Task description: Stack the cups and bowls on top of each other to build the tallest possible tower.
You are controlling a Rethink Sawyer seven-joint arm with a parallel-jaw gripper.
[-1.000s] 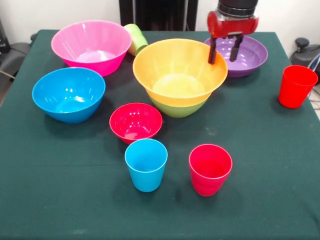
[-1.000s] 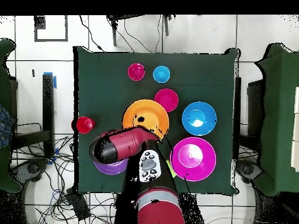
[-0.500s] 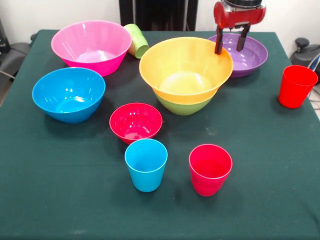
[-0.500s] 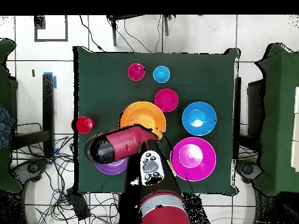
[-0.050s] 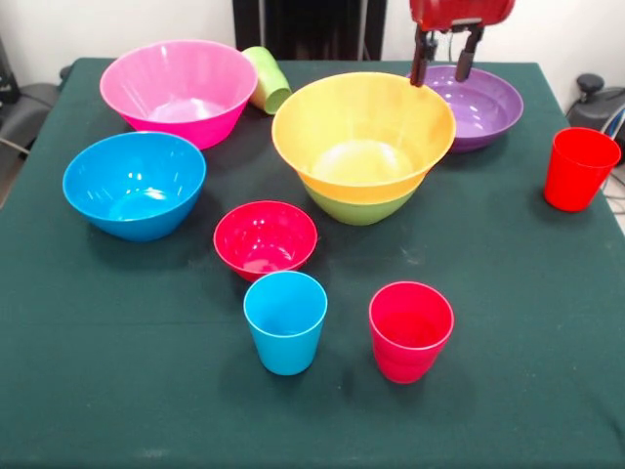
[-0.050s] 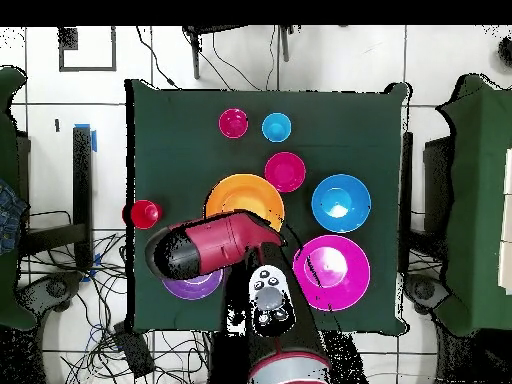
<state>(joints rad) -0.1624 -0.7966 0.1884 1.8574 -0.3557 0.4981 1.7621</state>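
Note:
The orange bowl sits nested in the lime green bowl at mid-table, a two-bowl tower. My gripper hangs open and empty just above the orange rim's far right side, by the purple bowl. The pink bowl, blue bowl and small red bowl stand alone. A lime green cup lies on its side beside the pink bowl. A blue cup and a red cup stand in front, another red cup at the right. Overhead, the arm covers part of the purple bowl.
All pieces stand on a dark green tablecloth. In the overhead view the orange bowl is central, the pink bowl and blue bowl to its right, and cables lie on the floor around the table.
The orange-and-green stack slid a little to the right in the front view, then stayed put. My gripper has lifted off the orange rim and stands higher.

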